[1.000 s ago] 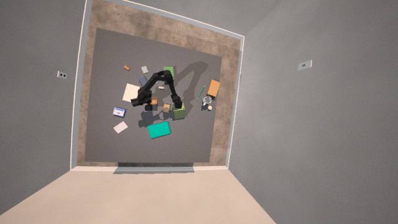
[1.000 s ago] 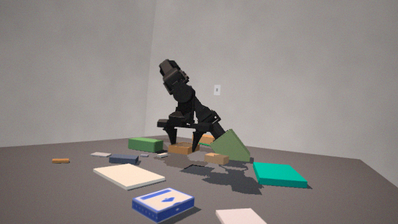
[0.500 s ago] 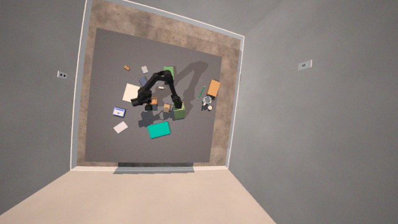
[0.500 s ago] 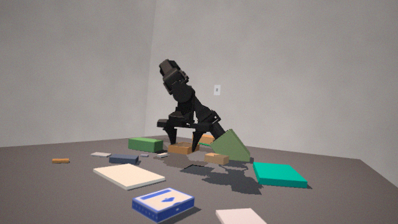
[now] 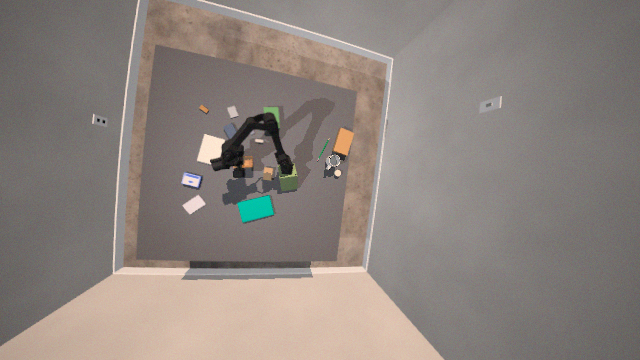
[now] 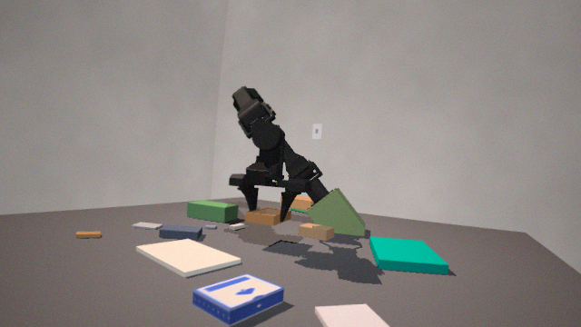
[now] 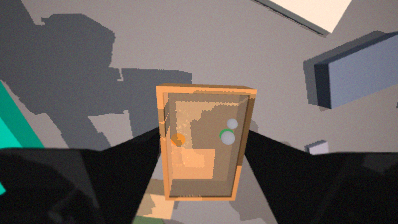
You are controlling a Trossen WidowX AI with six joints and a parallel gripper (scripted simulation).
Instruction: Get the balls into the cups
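The wooden puzzle (image 7: pixel 205 142) is an orange-rimmed box under a clear cover, in the middle of the wrist view. My gripper (image 7: pixel 202 131) is shut on its two long sides. Inside, the large pale ball (image 7: pixel 228 138) sits at the green cup (image 7: pixel 223 133) by the right wall. The small pale ball (image 7: pixel 232 123) lies just beyond it, touching or nearly so. The orange cup (image 7: pixel 178 140) by the left wall holds no ball. In the exterior view the puzzle (image 6: pixel 268 215) hangs between the fingers (image 6: pixel 268 206), low over the table. The top view shows the puzzle (image 5: pixel 247 162) very small.
The arm's green wedge base (image 6: pixel 338 213) and a small tan block (image 6: pixel 316 231) stand right of the puzzle. A teal slab (image 6: pixel 406 255), a green block (image 6: pixel 212 211), a dark blue block (image 6: pixel 180 232), a cream slab (image 6: pixel 188 256) and a blue box (image 6: pixel 238 297) lie around.
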